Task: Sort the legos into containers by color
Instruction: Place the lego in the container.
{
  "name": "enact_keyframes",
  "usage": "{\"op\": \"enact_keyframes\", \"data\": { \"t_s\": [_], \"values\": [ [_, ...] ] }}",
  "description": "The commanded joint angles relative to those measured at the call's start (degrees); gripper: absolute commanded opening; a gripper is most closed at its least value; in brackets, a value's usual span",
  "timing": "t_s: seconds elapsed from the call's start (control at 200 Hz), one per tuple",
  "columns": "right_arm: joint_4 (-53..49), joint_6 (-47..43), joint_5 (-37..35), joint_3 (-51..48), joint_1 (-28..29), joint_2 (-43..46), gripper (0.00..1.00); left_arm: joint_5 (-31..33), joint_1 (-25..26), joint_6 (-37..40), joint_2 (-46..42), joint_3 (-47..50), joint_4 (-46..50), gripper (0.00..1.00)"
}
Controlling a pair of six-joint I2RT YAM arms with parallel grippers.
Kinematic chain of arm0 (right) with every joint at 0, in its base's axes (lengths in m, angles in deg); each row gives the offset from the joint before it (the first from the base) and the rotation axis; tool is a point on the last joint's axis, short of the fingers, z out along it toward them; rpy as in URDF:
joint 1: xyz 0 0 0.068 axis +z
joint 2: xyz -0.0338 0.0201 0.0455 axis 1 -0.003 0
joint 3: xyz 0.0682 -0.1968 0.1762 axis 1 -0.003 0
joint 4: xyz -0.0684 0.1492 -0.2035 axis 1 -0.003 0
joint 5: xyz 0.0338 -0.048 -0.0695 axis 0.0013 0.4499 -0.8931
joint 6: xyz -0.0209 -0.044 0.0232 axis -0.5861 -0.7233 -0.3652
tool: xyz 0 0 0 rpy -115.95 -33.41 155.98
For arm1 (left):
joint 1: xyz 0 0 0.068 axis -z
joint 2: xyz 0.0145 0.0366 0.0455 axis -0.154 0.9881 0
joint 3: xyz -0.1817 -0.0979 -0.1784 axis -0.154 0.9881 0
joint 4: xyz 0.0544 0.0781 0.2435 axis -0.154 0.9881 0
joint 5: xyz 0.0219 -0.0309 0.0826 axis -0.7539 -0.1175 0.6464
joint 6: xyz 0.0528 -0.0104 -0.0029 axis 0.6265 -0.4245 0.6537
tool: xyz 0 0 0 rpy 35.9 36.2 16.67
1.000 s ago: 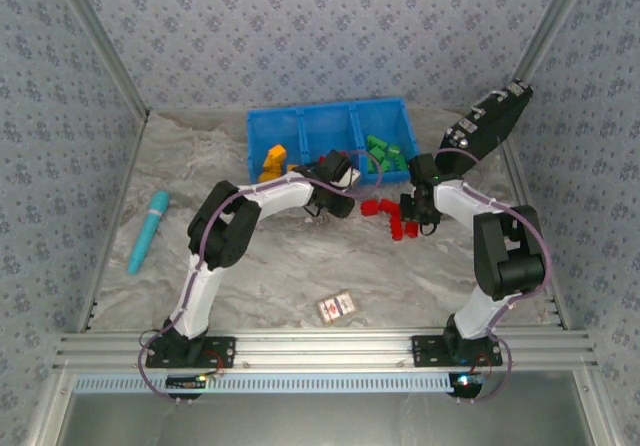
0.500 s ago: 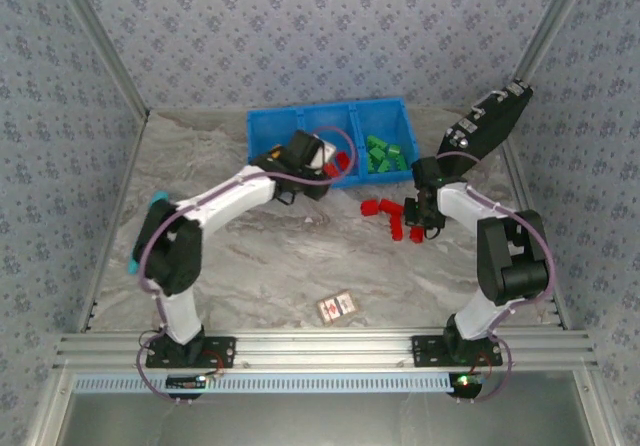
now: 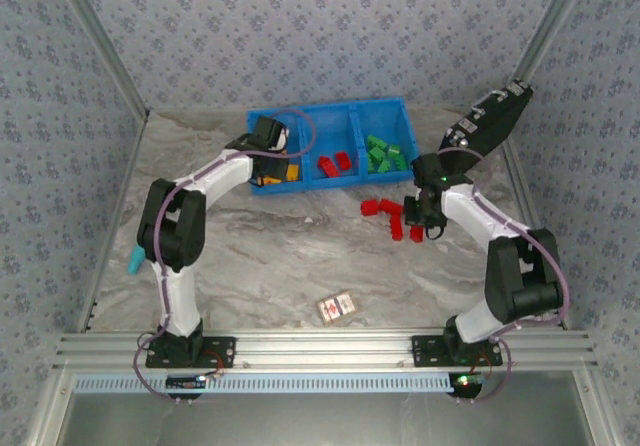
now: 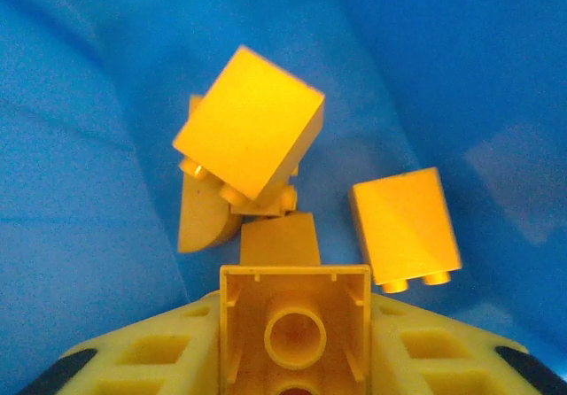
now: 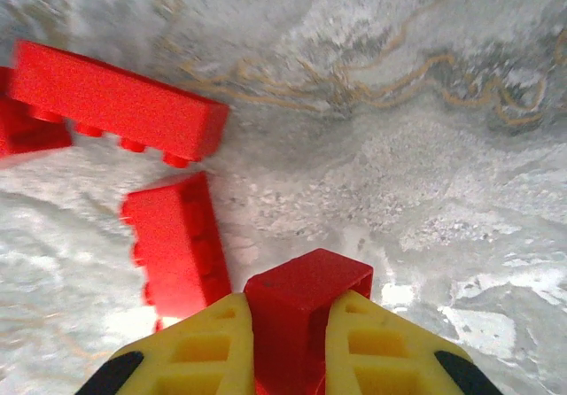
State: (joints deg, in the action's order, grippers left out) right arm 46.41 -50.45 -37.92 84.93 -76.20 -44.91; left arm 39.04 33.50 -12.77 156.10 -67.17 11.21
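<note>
From above, the left hand (image 3: 266, 138) has moved from the middle compartment of the blue bin (image 3: 325, 131) to its left one, and the right hand (image 3: 418, 216) stays beside red bricks (image 3: 380, 208) on the surface (image 3: 260, 256). In the left wrist view, the left hand is opening around a yellow brick (image 4: 294, 329) inside the bin. In the right wrist view, the right hand is clamped on a red brick (image 5: 301, 311).

Top camera: high behind the arm bases (image 3: 190, 351), facing down over the whole desk (image 3: 300, 256). Left wrist camera: very close, looking into the blue bin (image 4: 89, 191), upper centre of the top view. Right wrist camera: close over the red bricks (image 5: 115, 103), centre right there.
</note>
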Motion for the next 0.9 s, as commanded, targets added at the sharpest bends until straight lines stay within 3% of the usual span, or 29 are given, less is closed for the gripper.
{"op": "enact_keyframes", "data": {
  "t_s": [0.0, 0.19, 0.4, 0.645, 0.895],
  "values": [
    [-3.6, -1.0, 0.0, 5.9, 1.3, 2.1, 0.18, -0.9, 0.1, -0.6, 1.5, -2.9, -0.7, 0.48],
    [-3.4, -2.5, -0.4, 16.4, 5.0, -0.5, 0.18, -1.0, 0.1, -0.7, -0.6, -1.1, -1.6, 0.68],
    [1.5, -4.8, 0.7, 29.3, 9.4, -9.3, 0.18, 0.6, 0.1, 0.0, -13.7, 3.0, -4.6, 0.85],
    [1.1, -8.3, 2.2, 50.6, 15.0, -27.5, 0.18, 1.2, 0.1, 1.9, -34.1, 8.3, -4.0, 0.88],
    [-2.0, -8.9, 2.5, 68.8, 17.7, -43.8, 0.19, 2.7, -0.5, 3.7, -52.4, 13.4, 3.0, 0.89]
  ]
}}
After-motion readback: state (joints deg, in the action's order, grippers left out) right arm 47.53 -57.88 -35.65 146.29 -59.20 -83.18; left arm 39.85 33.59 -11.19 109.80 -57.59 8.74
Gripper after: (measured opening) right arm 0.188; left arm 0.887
